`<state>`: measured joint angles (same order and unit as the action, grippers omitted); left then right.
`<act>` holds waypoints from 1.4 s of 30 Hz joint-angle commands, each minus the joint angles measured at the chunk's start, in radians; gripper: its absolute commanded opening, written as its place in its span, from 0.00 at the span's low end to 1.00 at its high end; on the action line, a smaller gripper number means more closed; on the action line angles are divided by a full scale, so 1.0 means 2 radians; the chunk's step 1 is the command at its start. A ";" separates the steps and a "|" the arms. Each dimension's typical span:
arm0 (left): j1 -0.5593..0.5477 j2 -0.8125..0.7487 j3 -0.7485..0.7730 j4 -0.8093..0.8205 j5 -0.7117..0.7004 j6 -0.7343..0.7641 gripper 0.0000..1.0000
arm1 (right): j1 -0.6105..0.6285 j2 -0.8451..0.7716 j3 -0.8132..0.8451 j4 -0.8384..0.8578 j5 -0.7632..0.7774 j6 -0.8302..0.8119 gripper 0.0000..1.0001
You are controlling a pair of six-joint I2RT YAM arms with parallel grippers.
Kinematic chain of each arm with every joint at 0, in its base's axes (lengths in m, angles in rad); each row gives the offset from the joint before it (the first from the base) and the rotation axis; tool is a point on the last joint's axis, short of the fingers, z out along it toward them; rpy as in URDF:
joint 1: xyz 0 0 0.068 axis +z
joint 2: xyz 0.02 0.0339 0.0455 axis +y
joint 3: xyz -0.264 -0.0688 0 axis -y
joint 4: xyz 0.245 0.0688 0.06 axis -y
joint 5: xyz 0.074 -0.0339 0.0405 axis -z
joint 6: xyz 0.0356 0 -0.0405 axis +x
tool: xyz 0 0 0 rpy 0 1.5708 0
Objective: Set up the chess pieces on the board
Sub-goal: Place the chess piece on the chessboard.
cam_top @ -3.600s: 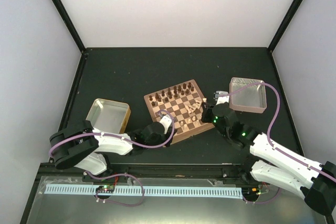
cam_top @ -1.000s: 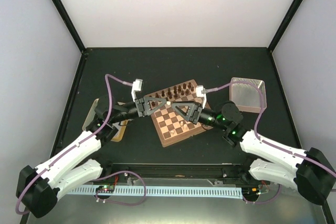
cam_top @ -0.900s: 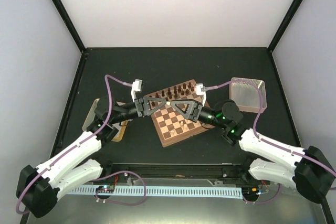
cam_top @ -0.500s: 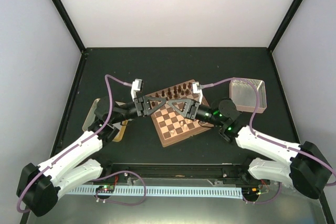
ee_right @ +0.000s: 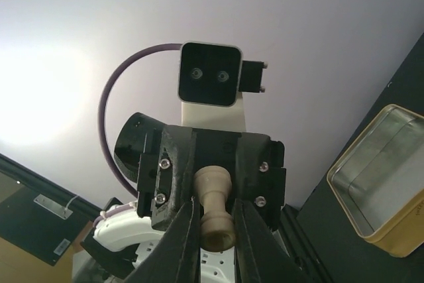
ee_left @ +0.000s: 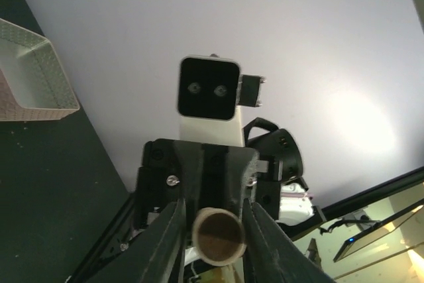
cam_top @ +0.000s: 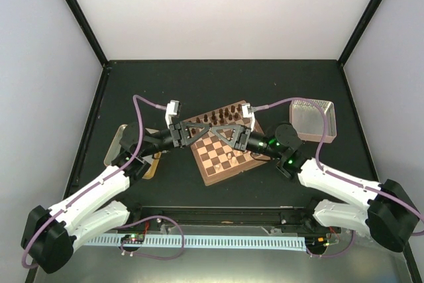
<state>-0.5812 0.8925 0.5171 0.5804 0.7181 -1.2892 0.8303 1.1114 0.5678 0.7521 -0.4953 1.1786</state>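
Observation:
Both grippers are raised above the board (cam_top: pixel 211 165) and face each other tip to tip. My right gripper (ee_right: pixel 215 230) is shut on a cream chess piece (ee_right: pixel 216 207), which lies level between its fingers. In the top view the right gripper (cam_top: pixel 220 130) meets the left gripper (cam_top: pixel 208 130). In the left wrist view the piece's round brown base (ee_left: pixel 218 235) sits between the fingers of my left gripper (ee_left: pixel 213 233). Those jaws stand a little wider than the base, with a gap on one side. Dark chessmen (cam_top: pixel 225 112) line the board's far edge. A few cream pieces stand on the board.
A gold tin (cam_top: pixel 121 142) lies left of the board, partly under the left arm, and shows in the right wrist view (ee_right: pixel 377 190). A pale square tray (cam_top: pixel 315 120) lies to the right and shows in the left wrist view (ee_left: pixel 26 77). Black frame posts bound the table.
Both arms have risen from the board. Over the last second the right gripper has slid left until its tips meet the left gripper, which is now moving too.

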 commanded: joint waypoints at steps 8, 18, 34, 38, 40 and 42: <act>0.016 -0.073 0.012 -0.267 -0.136 0.155 0.72 | -0.025 -0.087 0.071 -0.395 0.143 -0.182 0.02; 0.024 -0.143 0.044 -0.483 -0.324 0.330 0.80 | -0.084 -0.040 0.142 -0.767 0.307 -0.303 0.01; 0.025 -0.132 0.043 -0.500 -0.350 0.365 0.81 | -0.085 0.094 0.134 -0.777 0.349 -0.312 0.01; 0.025 -0.130 0.042 -0.500 -0.347 0.365 0.81 | -0.085 0.117 0.135 -0.767 0.345 -0.317 0.03; 0.025 -0.130 0.040 -0.498 -0.346 0.363 0.81 | -0.085 0.122 0.132 -0.758 0.346 -0.318 0.03; 0.026 -0.130 0.037 -0.495 -0.342 0.362 0.81 | -0.085 0.127 0.132 -0.750 0.347 -0.319 0.04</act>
<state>-0.5377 0.6304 0.5735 -0.4042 0.0402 -0.5777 0.6651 1.3540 0.8299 -0.7883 0.1688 0.5556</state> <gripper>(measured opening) 0.813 0.116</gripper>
